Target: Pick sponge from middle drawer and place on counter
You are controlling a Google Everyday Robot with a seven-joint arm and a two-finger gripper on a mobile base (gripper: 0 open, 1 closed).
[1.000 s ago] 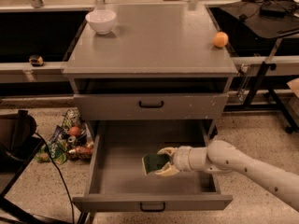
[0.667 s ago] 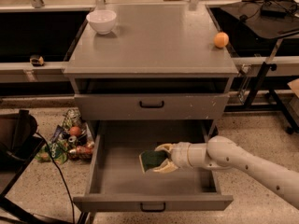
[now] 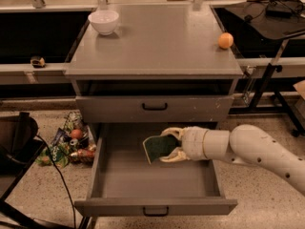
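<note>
The middle drawer [image 3: 119,185] is pulled open at the bottom of the grey cabinet. My gripper [image 3: 169,146] reaches in from the right, over the drawer's back half. It is shut on the sponge [image 3: 157,147], dark green face toward the camera, tilted and lifted off the drawer floor. The counter [image 3: 157,46] is the flat grey top of the cabinet, above and behind the gripper.
A white bowl [image 3: 104,21] stands at the counter's back left and an orange ball [image 3: 225,40] at its right edge. The shut drawer front [image 3: 155,109] sits above the open drawer. A basket of packets [image 3: 71,144] lies on the floor at left.
My gripper has lifted the sponge off the drawer floor and tilted it up; it sits slightly higher than before.
</note>
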